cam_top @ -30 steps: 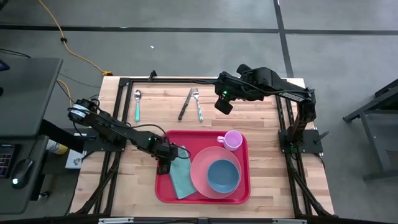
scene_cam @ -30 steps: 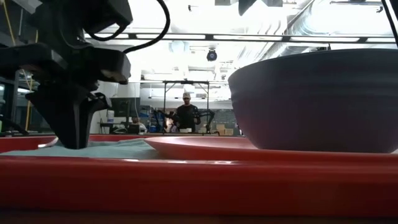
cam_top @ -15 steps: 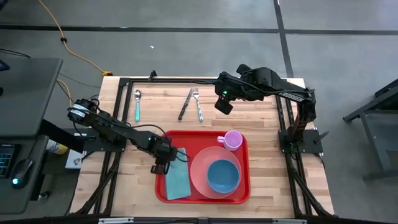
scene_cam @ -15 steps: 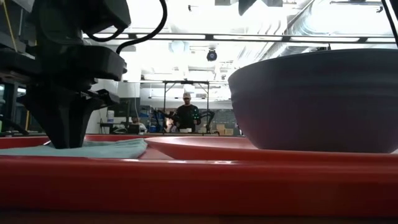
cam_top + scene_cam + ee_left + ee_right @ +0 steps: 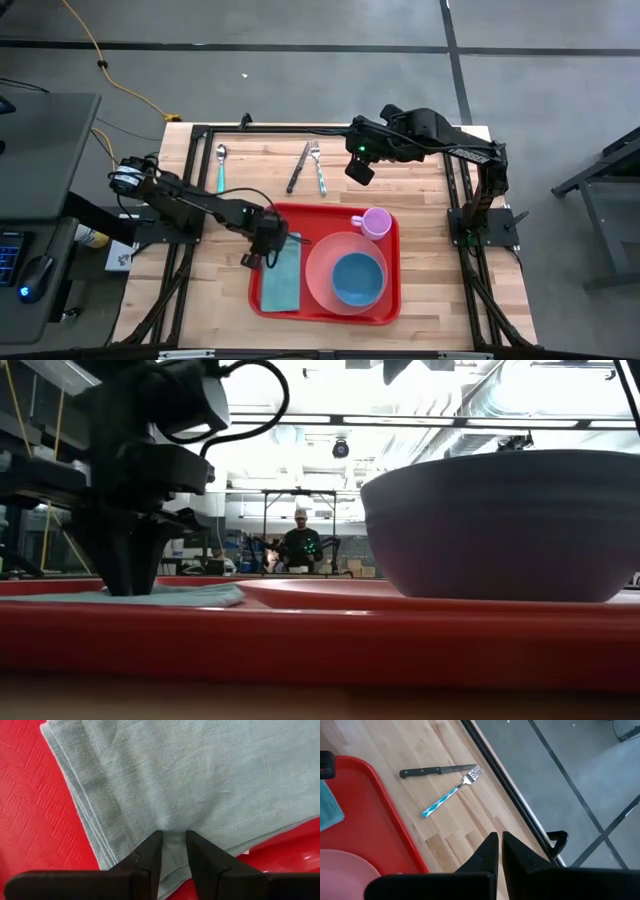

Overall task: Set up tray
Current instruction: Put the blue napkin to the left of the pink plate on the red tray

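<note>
Tray (image 5: 385, 305) lies at the table's near centre, holding a cloth (image 5: 283, 280) on its left, a plate (image 5: 318, 268) with a bowl (image 5: 357, 281), and a cup (image 5: 375, 222). Left gripper (image 5: 173, 851) rests part open on the cloth near its edge. Right gripper (image 5: 498, 841) hangs closed and empty above the far table, near knife (image 5: 297, 168) and fork (image 5: 318, 168).

the red plastic tray (image 5: 390, 308), rectangular with rounded corners and a raised rim, lies flat on the wooden table toward the near edge, roughly midway between the left and right edges, its long sides parallel to that edge.
</note>
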`<action>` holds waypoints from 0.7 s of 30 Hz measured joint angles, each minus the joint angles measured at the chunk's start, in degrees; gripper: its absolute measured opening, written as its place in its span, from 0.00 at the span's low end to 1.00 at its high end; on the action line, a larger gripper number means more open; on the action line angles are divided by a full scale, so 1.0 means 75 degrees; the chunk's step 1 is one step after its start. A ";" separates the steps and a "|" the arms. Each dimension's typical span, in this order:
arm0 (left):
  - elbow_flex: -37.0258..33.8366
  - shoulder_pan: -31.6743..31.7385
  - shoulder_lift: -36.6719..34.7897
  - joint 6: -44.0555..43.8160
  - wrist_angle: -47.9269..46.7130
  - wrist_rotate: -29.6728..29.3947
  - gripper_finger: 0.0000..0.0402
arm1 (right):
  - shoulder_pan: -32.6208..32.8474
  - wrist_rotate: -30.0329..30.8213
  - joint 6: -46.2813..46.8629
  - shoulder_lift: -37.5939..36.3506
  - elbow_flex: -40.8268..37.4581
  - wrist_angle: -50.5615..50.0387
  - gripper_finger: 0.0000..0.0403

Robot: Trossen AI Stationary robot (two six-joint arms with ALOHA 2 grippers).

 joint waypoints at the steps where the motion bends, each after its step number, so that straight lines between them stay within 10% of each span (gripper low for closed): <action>1: 0.0035 0.0059 0.0000 0.0158 -0.0039 0.0012 0.31 | 0.0000 -0.0004 0.0008 0.0000 0.0000 0.0001 0.00; 21: 0.0609 0.1074 0.0029 0.1135 -0.0276 -0.0391 0.31 | 0.0067 -0.0117 0.0199 0.0000 -0.0003 0.0000 0.00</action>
